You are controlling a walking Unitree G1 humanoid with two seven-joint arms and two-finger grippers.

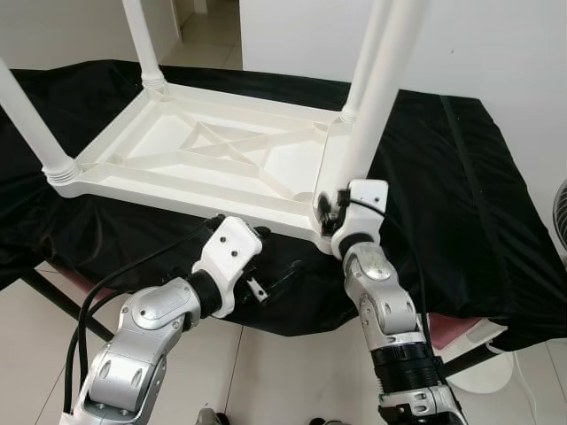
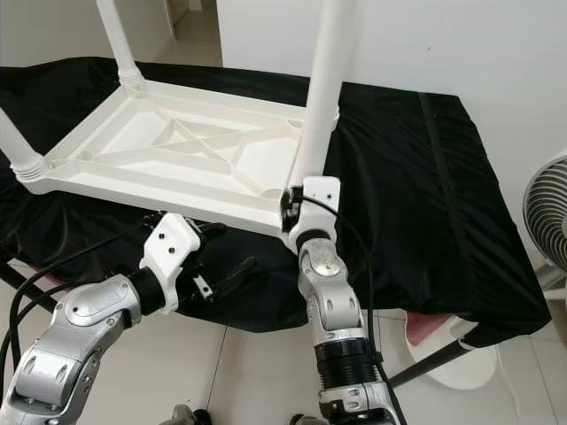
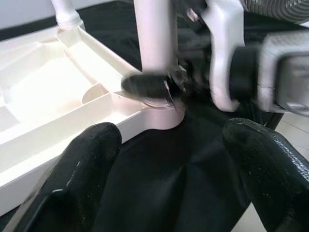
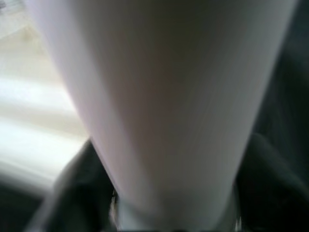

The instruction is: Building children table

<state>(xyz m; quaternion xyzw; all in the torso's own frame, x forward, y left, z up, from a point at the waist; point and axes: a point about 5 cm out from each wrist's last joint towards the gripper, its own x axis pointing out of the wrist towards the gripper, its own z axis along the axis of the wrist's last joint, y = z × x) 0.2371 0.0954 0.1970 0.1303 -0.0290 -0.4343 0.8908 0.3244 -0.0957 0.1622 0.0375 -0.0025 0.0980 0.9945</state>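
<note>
Okay, right gripper [image 1: 330,205] is clamped on the table leg [image 1: 376,75] at its socket, 5 o'clock corner. Left gripper [image 3: 169,159] hangs apart. I'd say light, stiff, slippery plastic; grip low.

Upturned children table on the cloth-covered desk, a claw at its near corner.

The children table [image 1: 213,150] lies top-down on the cloth [image 1: 443,186] that drapes the desk, its legs pointing up. The right claw [image 1: 332,208] sits at the near right corner, closed around the base of the near right leg [image 1: 381,80], which rises straight above it. To the left of that claw and nearer the robot, the left claw [image 1: 266,283] hangs below the tabletop's near edge, fingers [image 3: 87,179] spread apart, touching nothing. Beyond the right claw stands the far right leg [image 1: 363,66]; far to its left stand the near left leg [image 1: 31,119] and far left leg [image 1: 142,40]. A fan [image 2: 545,212] stands well to the right of the desk.
</note>
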